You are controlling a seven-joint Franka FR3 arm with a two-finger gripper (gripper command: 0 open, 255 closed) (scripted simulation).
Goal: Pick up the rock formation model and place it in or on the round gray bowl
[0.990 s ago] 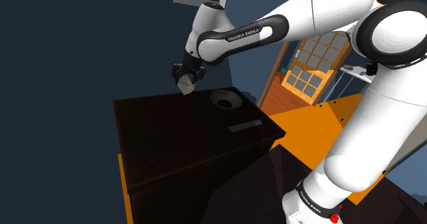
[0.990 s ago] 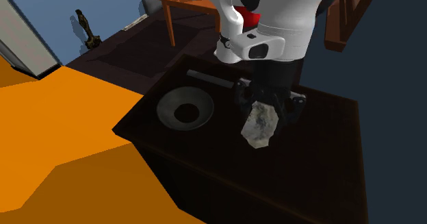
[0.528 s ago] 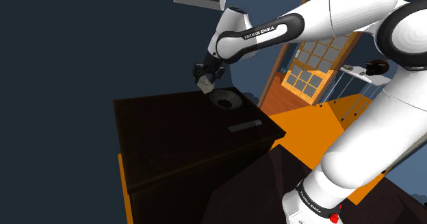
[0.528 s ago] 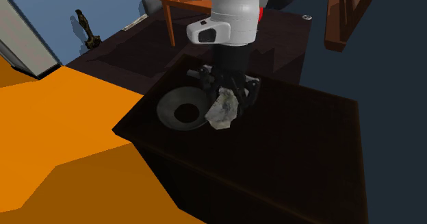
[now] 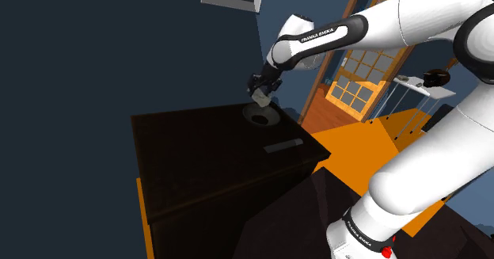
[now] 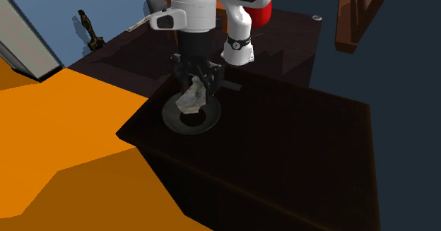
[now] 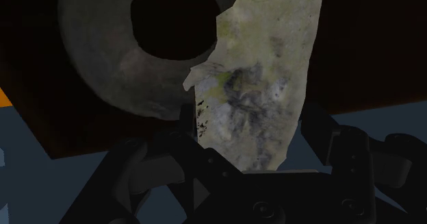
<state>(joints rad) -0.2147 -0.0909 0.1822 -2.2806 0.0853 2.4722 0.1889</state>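
The rock formation model (image 6: 191, 99) (pale grey, mottled with green and dark specks) hangs in the air, clamped between the black fingers (image 7: 154, 164) of the tool (image 6: 196, 83); just below it sits the round gray bowl (image 6: 172, 116), the rock over the bowl's dark centre rather than its rim; the bowl rests near a corner of the dark desk (image 6: 297, 145); a flat grey bar (image 5: 283, 146) lies on the desk, apart from the bowl.

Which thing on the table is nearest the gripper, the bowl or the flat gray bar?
The bowl: the gripper, clasping the rock, hangs over it, while the bar lies well off to the side.
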